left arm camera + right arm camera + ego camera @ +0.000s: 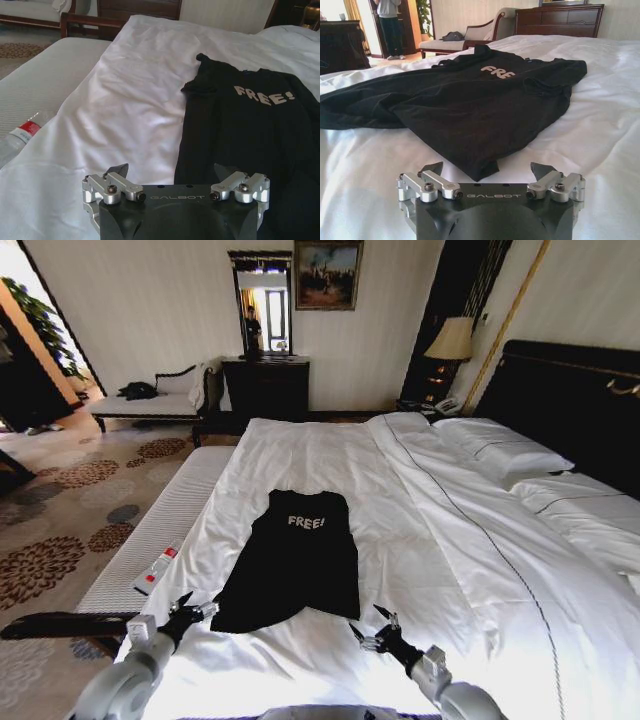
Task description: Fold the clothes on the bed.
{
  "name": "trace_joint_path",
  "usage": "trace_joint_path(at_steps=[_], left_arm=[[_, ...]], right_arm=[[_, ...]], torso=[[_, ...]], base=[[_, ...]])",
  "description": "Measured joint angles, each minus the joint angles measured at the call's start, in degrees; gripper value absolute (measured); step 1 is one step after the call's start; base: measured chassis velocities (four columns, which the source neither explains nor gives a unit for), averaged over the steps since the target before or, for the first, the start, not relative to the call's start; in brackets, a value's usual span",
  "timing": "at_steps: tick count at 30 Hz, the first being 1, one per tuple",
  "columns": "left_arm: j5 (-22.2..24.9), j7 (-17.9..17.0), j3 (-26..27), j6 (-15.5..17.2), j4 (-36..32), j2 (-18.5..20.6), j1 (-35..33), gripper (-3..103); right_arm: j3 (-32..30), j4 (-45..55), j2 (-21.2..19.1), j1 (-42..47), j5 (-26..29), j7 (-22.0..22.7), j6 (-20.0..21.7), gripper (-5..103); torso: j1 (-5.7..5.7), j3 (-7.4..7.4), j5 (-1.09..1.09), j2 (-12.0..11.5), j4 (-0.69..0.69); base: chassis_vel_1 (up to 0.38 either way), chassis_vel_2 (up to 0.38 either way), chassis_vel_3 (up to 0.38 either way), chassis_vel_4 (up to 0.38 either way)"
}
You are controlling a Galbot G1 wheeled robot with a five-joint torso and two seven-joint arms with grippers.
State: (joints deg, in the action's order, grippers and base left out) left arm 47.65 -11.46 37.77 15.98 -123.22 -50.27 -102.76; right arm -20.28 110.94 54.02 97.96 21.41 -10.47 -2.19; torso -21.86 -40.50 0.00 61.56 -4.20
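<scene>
Reading "FREE!" on black T-shirt (293, 560) | left claw (196, 607) open, empty | right claw (373, 628) open, empty

Black GALBOT-marked tool (170, 172) — silver screwed linkages.

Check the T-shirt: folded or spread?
Mostly spread: T-shirt lies flat on the bed, lettering up, sleeves tucked in, hem unfolded.
</scene>
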Motion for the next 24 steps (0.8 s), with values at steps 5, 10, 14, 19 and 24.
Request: trace_joint_path(at_steps=[5, 10, 14, 19, 24], left_arm=[[1.47, -0.57, 0.34, 0.57, 0.43, 0.5, 1.46, 98], [2.27, -0.84, 0.42, 0.71, 1.37, 0.66, 2.81, 98], [2.86, -0.89, 0.4, 0.79, 1.86, 0.67, 3.67, 98], [3.64, -0.91, 0.71, 0.83, 2.46, 0.59, 4.23, 98], [3.8, -0.79, 0.76, 0.84, 2.94, 0.6, 4.27, 98]], right_arm=[[1.3, -0.01, 0.39, -0.56, 2.0, 0.25, 0.9, 85], [2.23, -0.14, 0.92, -0.79, 2.96, 0.38, 0.94, 73], [2.76, -0.22, 1.24, -1.24, 3.59, 0.83, 0.78, 65], [2.96, -0.19, 1.28, -1.42, 4.09, 1.31, 0.84, 47], [3.47, -0.2, 1.62, -1.29, 4.26, 1.83, 0.98, 37]], torso=[[0.0, 0.0, 0.0, 0.0, 0.0], [0.0, 0.0, 0.0, 0.0, 0.0], [0.0, 0.0, 0.0, -0.01, 0.0], [0.0, 0.0, 0.0, 0.0, 0.0], [0.0, 0.0, 0.0, 0.0, 0.0]], base=[[0.0, 0.0, 0.0, 0.0], [0.0, 0.0, 0.0, 0.0], [0.0, 0.0, 0.0, 0.0], [0.0, 0.0, 0.0, 0.0], [0.0, 0.0, 0.0, 0.0]])
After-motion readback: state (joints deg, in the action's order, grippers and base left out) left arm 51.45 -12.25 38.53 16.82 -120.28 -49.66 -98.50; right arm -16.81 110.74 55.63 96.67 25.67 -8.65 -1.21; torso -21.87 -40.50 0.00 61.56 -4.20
